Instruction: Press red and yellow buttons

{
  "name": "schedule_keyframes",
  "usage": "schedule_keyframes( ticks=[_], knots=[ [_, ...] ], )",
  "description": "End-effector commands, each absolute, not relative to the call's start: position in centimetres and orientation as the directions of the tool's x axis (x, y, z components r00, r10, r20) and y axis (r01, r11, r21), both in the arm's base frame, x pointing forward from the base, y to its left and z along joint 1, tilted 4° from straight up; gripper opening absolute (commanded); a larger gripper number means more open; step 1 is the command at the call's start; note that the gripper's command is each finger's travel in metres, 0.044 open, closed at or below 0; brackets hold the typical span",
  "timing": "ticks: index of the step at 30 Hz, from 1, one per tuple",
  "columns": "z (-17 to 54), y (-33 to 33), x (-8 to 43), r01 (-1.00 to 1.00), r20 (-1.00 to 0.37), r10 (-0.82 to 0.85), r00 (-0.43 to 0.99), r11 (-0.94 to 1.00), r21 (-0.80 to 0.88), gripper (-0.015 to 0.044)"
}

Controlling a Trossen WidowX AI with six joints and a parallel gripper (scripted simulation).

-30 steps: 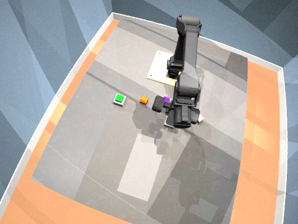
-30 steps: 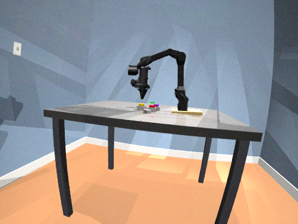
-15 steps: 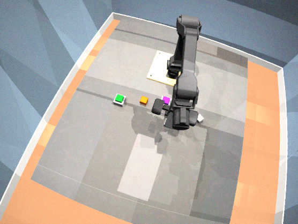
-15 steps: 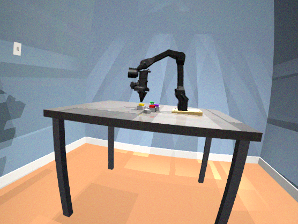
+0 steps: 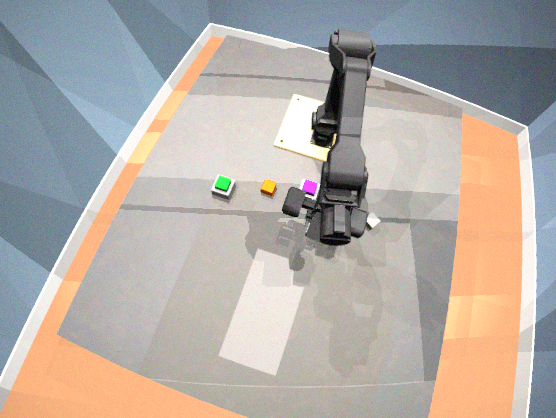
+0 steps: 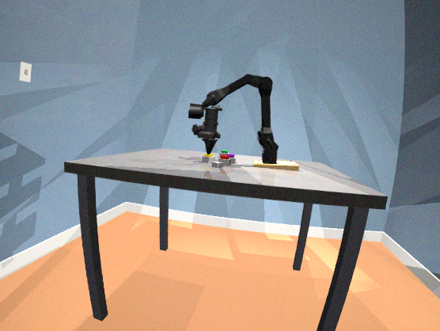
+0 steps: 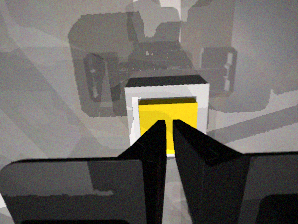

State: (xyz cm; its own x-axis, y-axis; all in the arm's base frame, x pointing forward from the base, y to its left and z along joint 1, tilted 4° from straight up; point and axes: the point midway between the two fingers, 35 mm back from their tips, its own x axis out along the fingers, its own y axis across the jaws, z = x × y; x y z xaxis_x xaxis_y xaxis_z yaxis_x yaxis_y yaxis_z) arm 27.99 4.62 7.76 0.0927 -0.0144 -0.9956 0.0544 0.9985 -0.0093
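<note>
Pincer: the gripper (image 7: 169, 131) is clenched with nothing between its fingers, the two dark tips nearly together and pointing straight down at the yellow button (image 7: 168, 125).

Contact: in the wrist view the tips overlap the near edge of the yellow cap; whether they actually touch it cannot be told. In the exterior view the gripper (image 6: 209, 150) tapers to a point right at the yellow button (image 6: 208, 155).

Yellow button: a square yellow cap in a square white housing, no long axis to speak of, its edges roughly squared to the wrist camera. It sits on the table (image 6: 158, 168) at the front of the button cluster, on the side away from the arm's base.

Only the side view shows: the red button (image 6: 225, 157), just beside the yellow one and clear of the gripper; the top view hides both under the arm's wrist.

The top view shows: the green button (image 5: 223, 184) well off to one side, the orange block (image 5: 268, 187) between it and the arm, and the purple button (image 5: 310, 187) close against the arm. A white block (image 5: 373, 220) peeks out at the wrist's other side.

Base: the arm stands on a pale plate (image 5: 296, 125) at the table's far end.
</note>
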Motion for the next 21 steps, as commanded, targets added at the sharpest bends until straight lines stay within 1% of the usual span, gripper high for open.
schedule_keyframes(
  ticks=[1, 17, 21],
  knots=[
    [7.5, 4.6, 27.8, 0.05, -0.996, -0.012, 0.085, 0.999, -0.008, 0.002],
    [7.5, 4.6, 27.8, 0.05, -0.996, -0.012, 0.085, 0.999, -0.008, 0.002],
    [10.5, 4.7, 27.6, 0.05, -0.996, -0.012, 0.085, 0.999, -0.008, 0.002]
  ],
)
